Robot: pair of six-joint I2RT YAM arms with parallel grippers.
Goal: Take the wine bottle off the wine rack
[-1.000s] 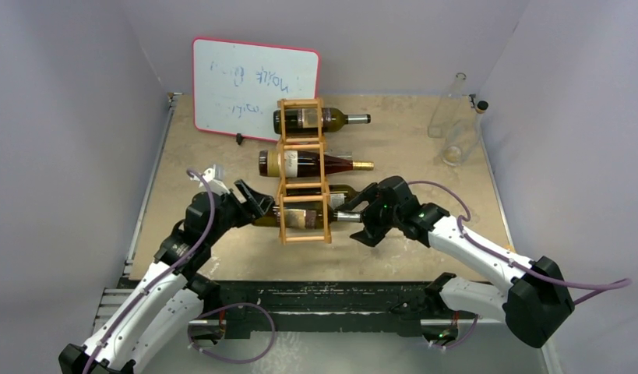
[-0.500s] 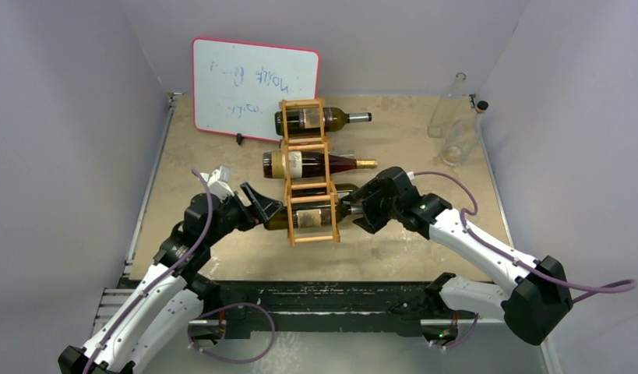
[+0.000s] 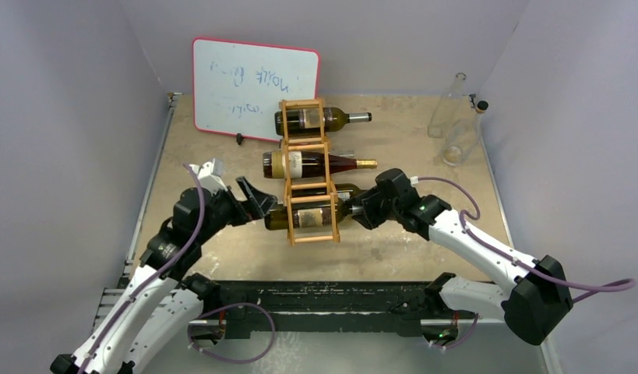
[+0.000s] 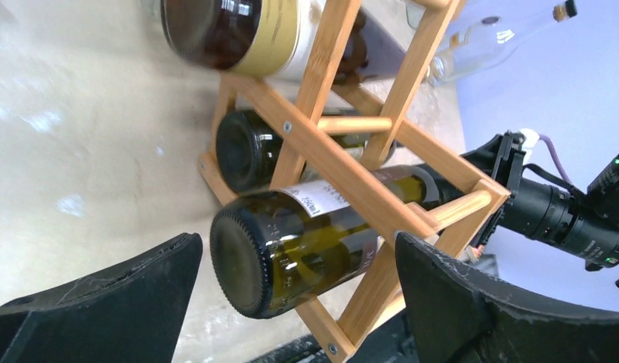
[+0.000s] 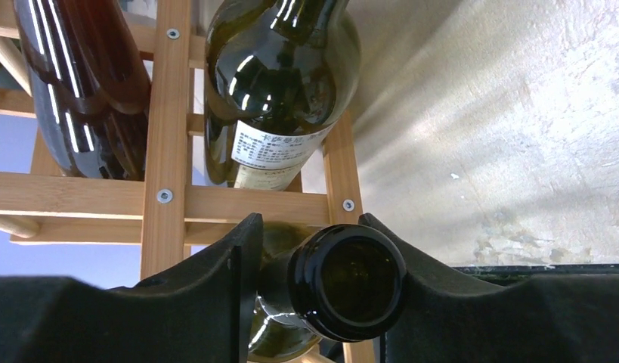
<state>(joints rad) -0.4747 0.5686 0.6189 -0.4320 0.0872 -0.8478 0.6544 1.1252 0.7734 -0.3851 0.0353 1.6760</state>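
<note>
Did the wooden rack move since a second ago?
Yes. The rack slid a little to the right, away from the whiteboard, mostly at its near end.

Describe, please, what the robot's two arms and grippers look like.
Both the left arm and right arm have white shells with black joints. A purple cable loops along each. The left gripper and right gripper have broad matte-black fingers; a small green light glows near the right wrist.
</note>
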